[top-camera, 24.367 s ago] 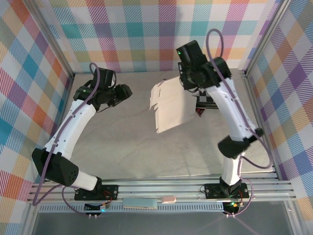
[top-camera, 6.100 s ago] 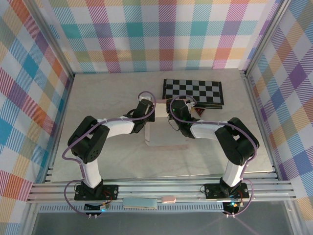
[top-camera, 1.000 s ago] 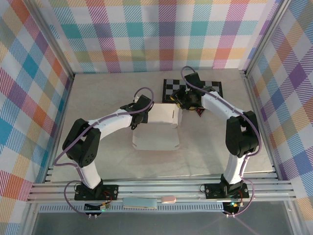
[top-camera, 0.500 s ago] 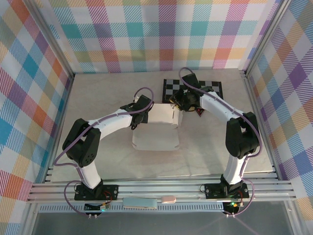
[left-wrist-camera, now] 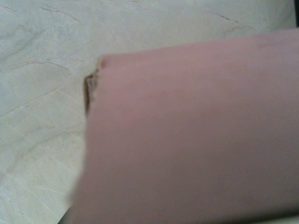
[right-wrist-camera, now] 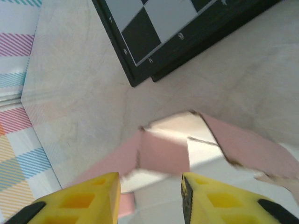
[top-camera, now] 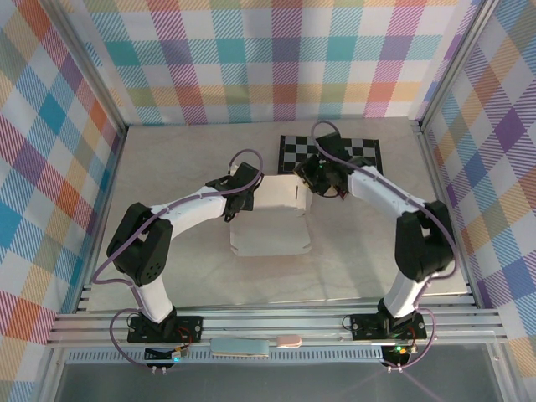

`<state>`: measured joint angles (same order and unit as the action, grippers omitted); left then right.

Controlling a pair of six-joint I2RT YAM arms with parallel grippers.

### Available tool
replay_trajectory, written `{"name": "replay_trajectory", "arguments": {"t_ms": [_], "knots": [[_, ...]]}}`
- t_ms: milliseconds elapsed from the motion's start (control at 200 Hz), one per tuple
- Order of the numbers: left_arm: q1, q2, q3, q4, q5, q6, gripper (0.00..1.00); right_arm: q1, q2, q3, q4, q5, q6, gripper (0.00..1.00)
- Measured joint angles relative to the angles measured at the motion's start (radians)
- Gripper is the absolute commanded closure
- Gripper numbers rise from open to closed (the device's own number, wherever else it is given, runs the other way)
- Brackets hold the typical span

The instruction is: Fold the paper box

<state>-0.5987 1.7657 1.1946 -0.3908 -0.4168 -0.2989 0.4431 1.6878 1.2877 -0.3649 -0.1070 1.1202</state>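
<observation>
With the paper box [top-camera: 272, 224] at centre frame and the left gripper [top-camera: 248, 193] pressed together at its upper-left corner, the spread right gripper [right-wrist-camera: 149, 186] should straddle the corner flap [right-wrist-camera: 163, 151] squarely before pinching.

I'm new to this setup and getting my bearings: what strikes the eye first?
A pale pink cardboard paper box, half folded with its far wall raised, sits centrally, the left tool and right tool at its far corners. Behind it to the right lies a black-and-grey chequered board.
</observation>
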Motion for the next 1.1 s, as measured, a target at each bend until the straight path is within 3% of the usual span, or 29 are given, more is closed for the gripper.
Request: {"name": "replay_trajectory", "arguments": {"t_ms": [135,240,445,625,1100], "knots": [[0.000,0.000,0.000,0.000,0.006,0.000,1.00,0.016,-0.159,-0.146,0.038,0.021,-0.042,0.65],[0.000,0.000,0.000,0.000,0.008,0.000,1.00,0.052,-0.193,-0.220,0.085,0.020,-0.065,0.64],[0.002,0.000,0.000,0.000,0.008,0.001,1.00,0.083,-0.076,-0.262,0.123,0.013,-0.113,0.57],[0.002,0.000,0.000,0.000,0.011,0.001,1.00,0.080,0.018,-0.258,0.140,0.020,-0.145,0.60],[0.006,0.000,0.001,-0.001,0.015,0.005,1.00,0.056,0.087,-0.243,0.140,0.044,-0.195,0.47]]}}
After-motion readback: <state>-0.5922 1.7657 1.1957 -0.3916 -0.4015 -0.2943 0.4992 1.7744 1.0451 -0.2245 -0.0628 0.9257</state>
